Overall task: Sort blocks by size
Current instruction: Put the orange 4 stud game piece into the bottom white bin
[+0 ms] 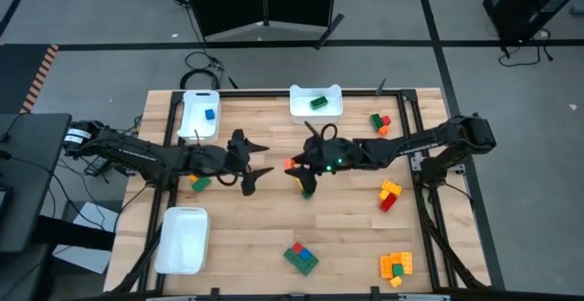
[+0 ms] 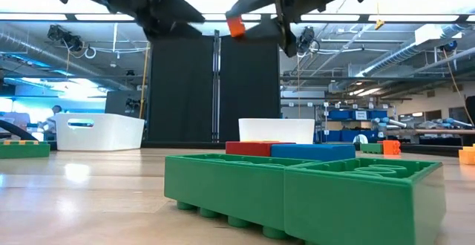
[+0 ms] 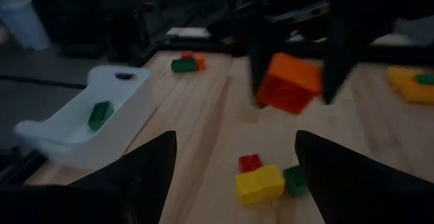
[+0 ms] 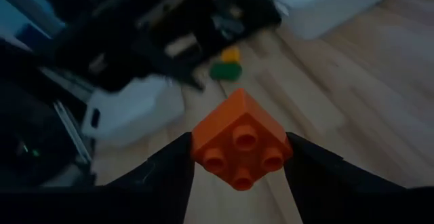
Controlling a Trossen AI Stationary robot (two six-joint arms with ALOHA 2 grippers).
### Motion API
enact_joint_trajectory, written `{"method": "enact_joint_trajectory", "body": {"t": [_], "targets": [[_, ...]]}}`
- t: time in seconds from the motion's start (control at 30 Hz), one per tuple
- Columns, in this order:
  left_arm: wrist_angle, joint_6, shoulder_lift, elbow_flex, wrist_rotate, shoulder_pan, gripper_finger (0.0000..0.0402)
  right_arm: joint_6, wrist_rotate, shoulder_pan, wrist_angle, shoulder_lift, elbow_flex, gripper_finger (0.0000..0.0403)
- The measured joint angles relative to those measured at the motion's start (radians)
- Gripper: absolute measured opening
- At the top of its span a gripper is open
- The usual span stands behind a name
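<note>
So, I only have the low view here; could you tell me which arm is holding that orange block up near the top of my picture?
Observer: The right gripper; it is shut on the orange block, above mid-table.
Operator: Thanks. Is the left gripper carrying anything?
Observer: No, the left gripper is open and empty, facing the right one.
Operator: Do the trays hold anything?
Observer: The far left tray holds a blue block; the far middle tray holds a green block.

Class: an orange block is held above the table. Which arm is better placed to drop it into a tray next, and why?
The right. The right gripper is shut on the orange block; the left gripper hangs open and empty opposite it over the table's middle.
</note>
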Motion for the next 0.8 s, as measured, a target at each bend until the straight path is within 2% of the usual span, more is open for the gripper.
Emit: {"method": "enact_joint_trajectory", "body": {"t": [0.13,0.3,0.8], "targets": [[0.052,0.076,0.0,0.0,0.065,0.0,0.031,0.007,-0.054,-0.027,0.049,-0.001,0.0,0.0218],[0.109,0.179,0.013,0.0,0.073,-0.002,0.0306,0.007,-0.1,-0.039,0.103,-0.001,0.0,0.0223],[0.382,0.216,0.158,0.0,0.068,0.0,0.0304,-0.019,-0.122,-0.039,0.133,-0.002,0.001,0.0222]]}}
